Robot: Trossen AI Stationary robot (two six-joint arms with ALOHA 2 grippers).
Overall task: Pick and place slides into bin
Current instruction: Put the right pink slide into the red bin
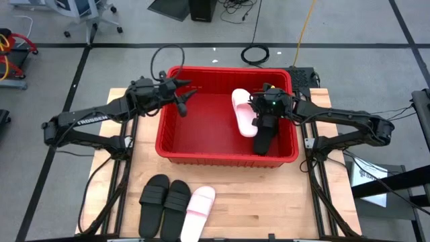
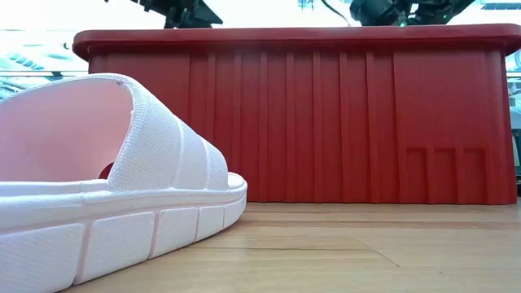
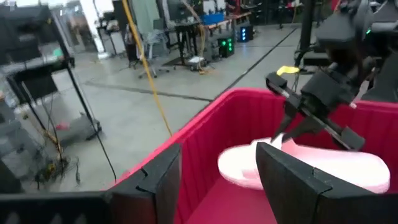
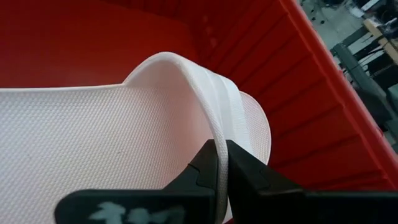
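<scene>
The only legible lettering is the white word "TROSSEN", printed along the dark forearm link of the left arm (image 1: 91,122), well behind the left claw (image 1: 183,94). Nothing else in any view can be read.

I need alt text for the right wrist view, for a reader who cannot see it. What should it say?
The right gripper, its jaws shut, pinches the strap edge of a pink slide inside the red bin. The slide fills most of the picture, with the bin's ribbed wall and rim behind it.
</scene>
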